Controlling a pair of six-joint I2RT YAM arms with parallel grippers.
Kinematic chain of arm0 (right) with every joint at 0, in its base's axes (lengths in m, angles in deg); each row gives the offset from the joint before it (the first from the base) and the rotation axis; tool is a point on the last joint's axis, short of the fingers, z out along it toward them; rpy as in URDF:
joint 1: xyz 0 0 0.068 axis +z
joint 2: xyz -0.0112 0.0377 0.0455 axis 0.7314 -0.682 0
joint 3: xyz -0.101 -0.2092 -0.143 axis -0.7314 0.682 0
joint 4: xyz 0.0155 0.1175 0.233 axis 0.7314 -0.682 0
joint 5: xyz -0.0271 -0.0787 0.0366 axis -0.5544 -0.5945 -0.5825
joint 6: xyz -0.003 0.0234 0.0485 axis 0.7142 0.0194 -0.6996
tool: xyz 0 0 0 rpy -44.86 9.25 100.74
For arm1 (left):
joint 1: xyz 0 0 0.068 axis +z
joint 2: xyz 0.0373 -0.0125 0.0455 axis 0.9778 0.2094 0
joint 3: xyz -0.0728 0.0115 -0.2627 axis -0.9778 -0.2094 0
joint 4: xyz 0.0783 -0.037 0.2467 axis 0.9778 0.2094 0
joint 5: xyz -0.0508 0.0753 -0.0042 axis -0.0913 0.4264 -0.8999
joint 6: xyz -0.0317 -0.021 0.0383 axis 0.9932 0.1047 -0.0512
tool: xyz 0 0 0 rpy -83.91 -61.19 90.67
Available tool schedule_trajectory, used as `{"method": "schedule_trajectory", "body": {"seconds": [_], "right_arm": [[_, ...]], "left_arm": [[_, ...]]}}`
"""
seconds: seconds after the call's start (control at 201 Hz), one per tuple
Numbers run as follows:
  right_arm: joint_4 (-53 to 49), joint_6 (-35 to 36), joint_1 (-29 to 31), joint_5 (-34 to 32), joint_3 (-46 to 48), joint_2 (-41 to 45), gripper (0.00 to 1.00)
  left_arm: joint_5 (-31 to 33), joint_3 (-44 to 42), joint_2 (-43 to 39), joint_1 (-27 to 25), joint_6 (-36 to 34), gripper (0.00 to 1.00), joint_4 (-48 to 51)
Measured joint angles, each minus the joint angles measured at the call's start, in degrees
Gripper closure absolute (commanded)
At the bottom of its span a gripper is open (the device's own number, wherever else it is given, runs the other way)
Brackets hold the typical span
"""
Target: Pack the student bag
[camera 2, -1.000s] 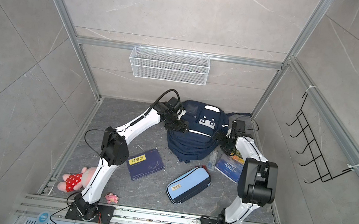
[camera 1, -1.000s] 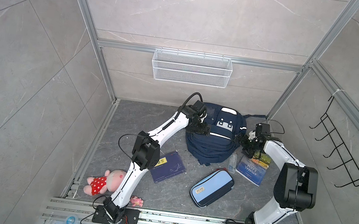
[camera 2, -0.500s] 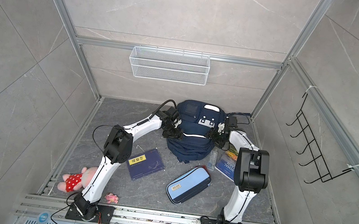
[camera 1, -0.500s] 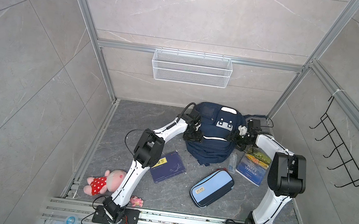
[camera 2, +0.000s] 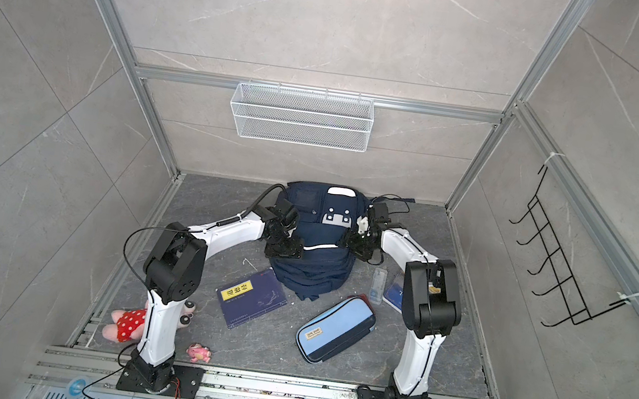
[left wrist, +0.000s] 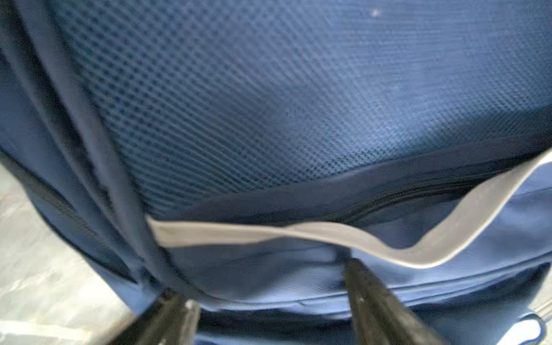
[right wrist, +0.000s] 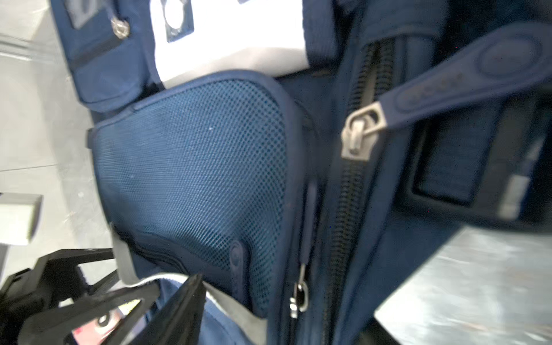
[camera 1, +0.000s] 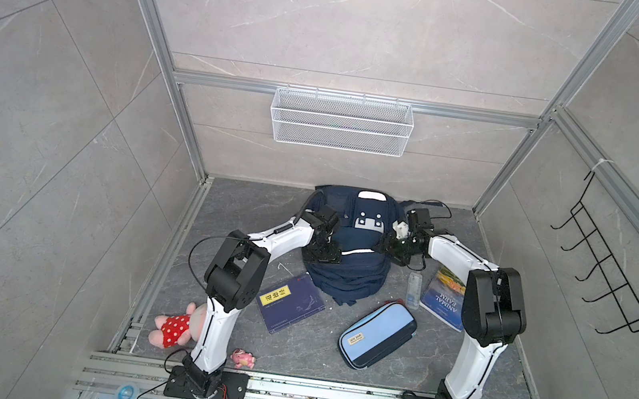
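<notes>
Moved outward since a second ago, my left gripper (left wrist: 264, 279), jaws spread, braces the student bag (camera 1: 345, 279) mid-frame, likely for unzipping; whether my right gripper (camera 1: 391, 245) grasps, I cannot tell.

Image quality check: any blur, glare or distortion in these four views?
Both top views: sharp, evenly lit, no glare. Left wrist view: large navy-blue fabric backpack soft and blurred throughout. Right wrist view: its white patch overexposed, metal zip slider fairly sharp, edges smeared.
</notes>
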Motion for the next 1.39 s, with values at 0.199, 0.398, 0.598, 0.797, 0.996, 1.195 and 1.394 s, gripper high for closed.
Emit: {"method": "schedule_trajectory", "body": {"seconds": [0.199, 0.398, 0.598, 0.797, 0.996, 1.195, 1.394], "right_arm": [[0.5, -1.33, -0.87, 2.67, 1.95, 3.19, 0.21], [0.52, -2.34, -11.78, 3.63, 5.81, 11.41, 0.16], [-0.96, -1.73, -16.39, 1.31, 5.81, 14.56, 0.15], [-3.52, -0.81, -16.31, -0.26, 7.13, 16.63, 0.15], [-7.41, 0.87, -16.37, -2.36, 8.07, 19.23, 0.15], [-9.84, 2.03, -16.41, -3.3, 8.13, 21.59, 0.16], [-11.41, 2.99, -16.41, -3.96, 8.41, 23.28, 0.16]], "left_arm": [[6.49, 2.23, -5.07, -1.73, -6.78, 0.0, 4.55], [9.81, 12.28, -5.07, -8.66, -18.69, 0.01, 7.37], [10.03, 22.34, 0.98, -15.98, -24.5, 0.01, 8.72], [12.33, 29.49, 11.04, -17.05, -26.77, 0.02, 9.05], [20.55, 32.63, 18.51, -17.81, -27.61, 0.11, 8.74], [28.04, 31.04, 21.66, -18.95, -28.35, 0.31, 5.73], [31.19, 30.38, 22.03, -19.37, -28.0, 0.75, 2.34]]}}
